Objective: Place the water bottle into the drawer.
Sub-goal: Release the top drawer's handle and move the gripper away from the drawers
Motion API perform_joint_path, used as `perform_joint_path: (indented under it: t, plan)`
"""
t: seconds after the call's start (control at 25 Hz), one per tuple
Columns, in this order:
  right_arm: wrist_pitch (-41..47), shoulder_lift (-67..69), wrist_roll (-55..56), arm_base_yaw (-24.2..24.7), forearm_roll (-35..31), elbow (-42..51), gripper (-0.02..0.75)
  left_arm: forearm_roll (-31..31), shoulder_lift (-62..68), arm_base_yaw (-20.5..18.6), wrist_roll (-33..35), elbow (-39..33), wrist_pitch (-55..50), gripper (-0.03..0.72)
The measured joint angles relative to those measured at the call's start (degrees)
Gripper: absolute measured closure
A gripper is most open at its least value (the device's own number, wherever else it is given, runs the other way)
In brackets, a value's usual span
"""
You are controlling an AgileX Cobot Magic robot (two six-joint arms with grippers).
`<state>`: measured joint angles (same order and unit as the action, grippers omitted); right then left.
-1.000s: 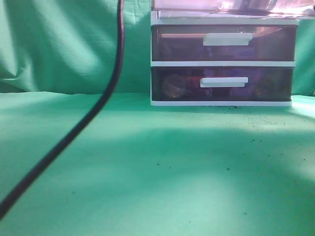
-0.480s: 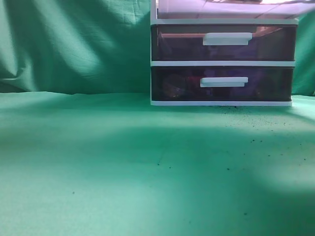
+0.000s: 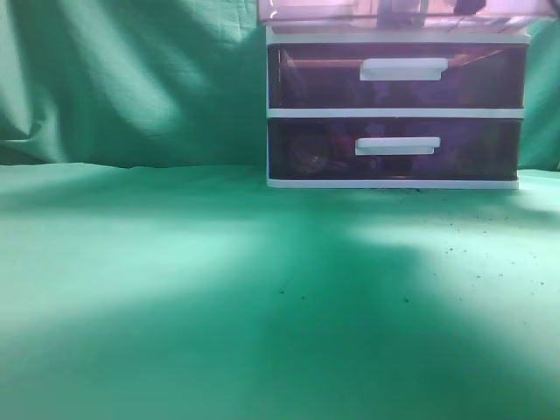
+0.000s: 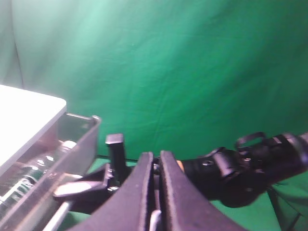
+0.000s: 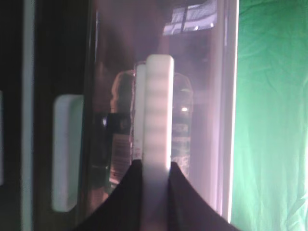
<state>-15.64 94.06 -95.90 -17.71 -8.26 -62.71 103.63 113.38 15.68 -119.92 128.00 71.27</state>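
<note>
Bottle (image 5: 180, 130) lies inside the drawer (image 5: 211, 96), seen through its translucent front in the right wrist view, so we judge placement done and only closing left. We see the drawer pulled out from the unit (image 3: 395, 113) at the top edge of the exterior view. Right gripper (image 5: 153, 166) is clamped on the drawer's white ribbed handle (image 5: 158, 110). Left gripper (image 4: 155, 192) is closed on nothing, beside the drawer's outer corner. Drawer walls are glossy reddish plastic; the bottle is clear and ridged; the cloth (image 3: 175, 289) under the unit is matte green.
</note>
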Motion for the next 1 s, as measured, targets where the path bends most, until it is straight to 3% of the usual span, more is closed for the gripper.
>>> perform_joint_path:
  t: [0.24,0.68,1.0]
  plan:
    - [-1.4,7.5,-0.9,3.4,1.0,-7.9,0.643,0.0,-0.4,0.1,0.0,-1.5,0.2,0.688]
    - [-2.3,8.3,0.3,4.1,3.1,-8.6,0.643,0.0,-0.2,0.1,-0.1,-6.4,0.1,0.688]
    - [-5.2,7.6,8.6,4.4,2.7,-8.4,0.246,0.0,-0.1,0.1,-0.2,-6.4,0.0,0.688]
